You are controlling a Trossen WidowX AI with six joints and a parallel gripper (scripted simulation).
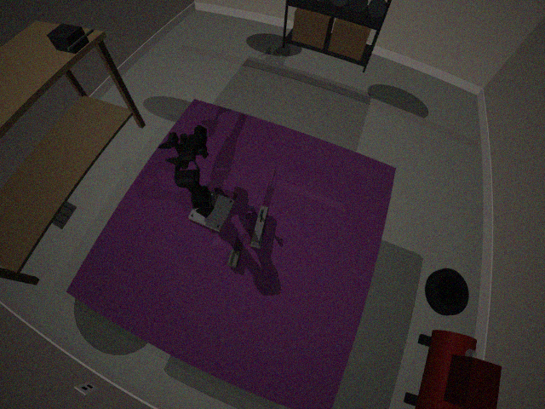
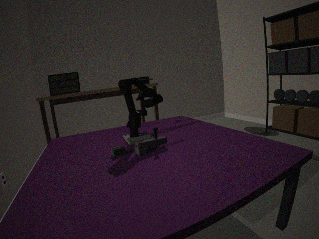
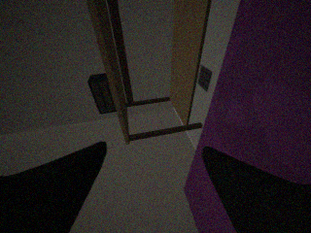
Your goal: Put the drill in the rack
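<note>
1. Nearest, at the left, sits a small block (image 1: 233, 258) (image 2: 118, 151); whether it's the rack or carries the key, I can't tell.
2. Beside it, a longer block (image 1: 256, 235) (image 2: 150, 146) runs from near left to far right.
3. What looks like the drill (image 1: 262, 214) (image 2: 155, 131) stands upright (dark, slim) at its far end.
4. Beyond, the gripper (image 1: 163, 153) (image 2: 137, 104) (image 3: 155, 149) points away, fingers wide apart; it likely must swing right and nearer.
</note>
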